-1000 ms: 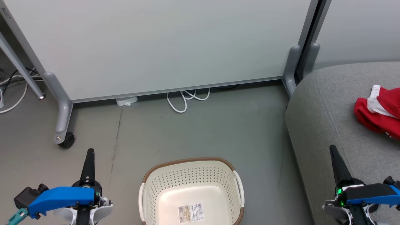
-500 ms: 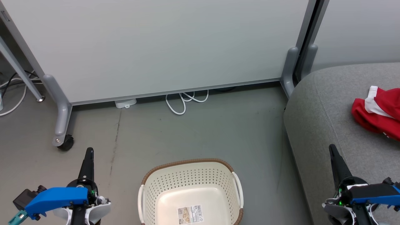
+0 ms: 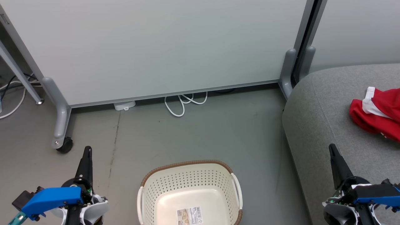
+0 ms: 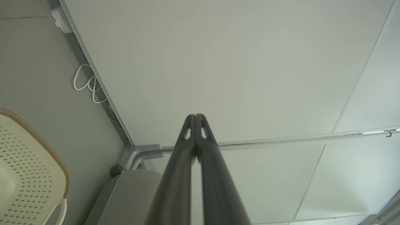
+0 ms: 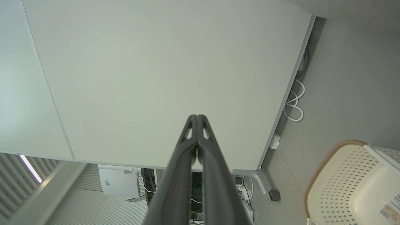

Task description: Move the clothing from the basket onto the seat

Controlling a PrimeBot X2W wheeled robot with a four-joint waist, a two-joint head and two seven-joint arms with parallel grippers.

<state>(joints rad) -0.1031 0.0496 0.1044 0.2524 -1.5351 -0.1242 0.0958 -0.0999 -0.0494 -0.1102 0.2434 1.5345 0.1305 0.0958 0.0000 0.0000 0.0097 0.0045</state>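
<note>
Spreading across the room, a grey floor (image 3: 200, 131) carries a thin dark crack (image 3: 114, 147) and a few faint scuffs. A pale partition (image 3: 156, 47) closes the back, standing on grey feet; the left one ends in a black caster (image 3: 65, 145). Along its lower edge lie a looped white cable (image 3: 182, 104) and a small white box (image 3: 125, 105). At far left more cables (image 3: 12, 90) trail on the floor beside a slanted metal leg (image 3: 18, 72). A second pale panel (image 3: 359, 31) stands behind the seat (image 3: 328, 118), a big grey woven cushion on the right, its rounded corner close to the partition's right foot (image 3: 287, 72).

The basket (image 3: 187, 165) stands upright on the floor at bottom centre, well apart from the partition and near the seat's side. Its cream perforated walls and brown rim are in plain sight, and a label sticker (image 3: 189, 215) lies on its floor. The clothing (image 3: 378, 115), red with a white panel, lies crumpled on top of the seat at the right edge, well away from the basket.

The left gripper (image 3: 87, 148) hangs over bare floor left of the basket, fingers pressed together and holding nothing. The right gripper (image 3: 331, 147) hangs over the seat's near part, apart from the clothing, likewise pinched closed and empty. Both wrist views show the fingertips meeting against the pale partition.
</note>
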